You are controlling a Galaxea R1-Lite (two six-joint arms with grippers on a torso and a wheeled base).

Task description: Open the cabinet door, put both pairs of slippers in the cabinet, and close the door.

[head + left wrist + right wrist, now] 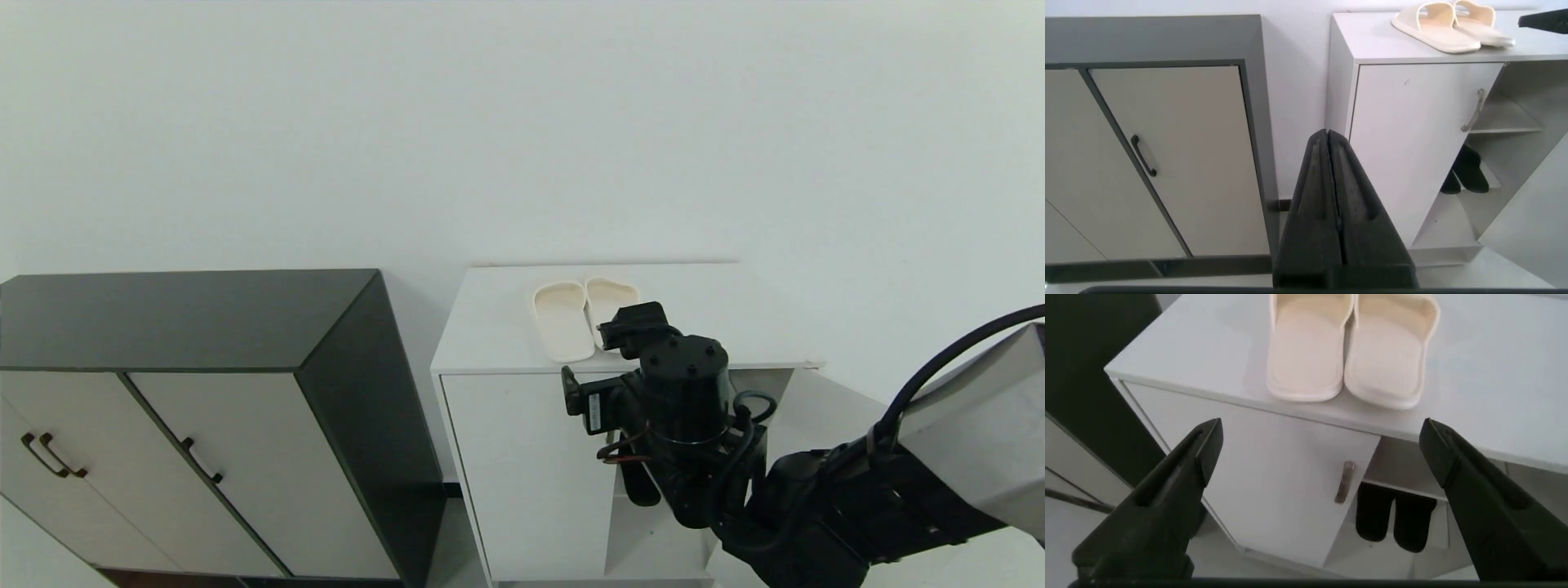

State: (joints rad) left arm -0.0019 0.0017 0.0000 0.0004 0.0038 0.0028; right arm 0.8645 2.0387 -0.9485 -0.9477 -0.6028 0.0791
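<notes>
Cream slippers (584,314) up next, lying on top of the cabinet (522,457).
The right end effector (1321,433) hovers before them, fingers spread apart; the left end effector (1328,143) is pressed together. Black slippers (1396,518) sit inside the open compartment. Likely next: pinch both cream slippers and shelve them.

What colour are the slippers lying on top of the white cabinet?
The slippers are cream, clearest in the right wrist view.
</notes>
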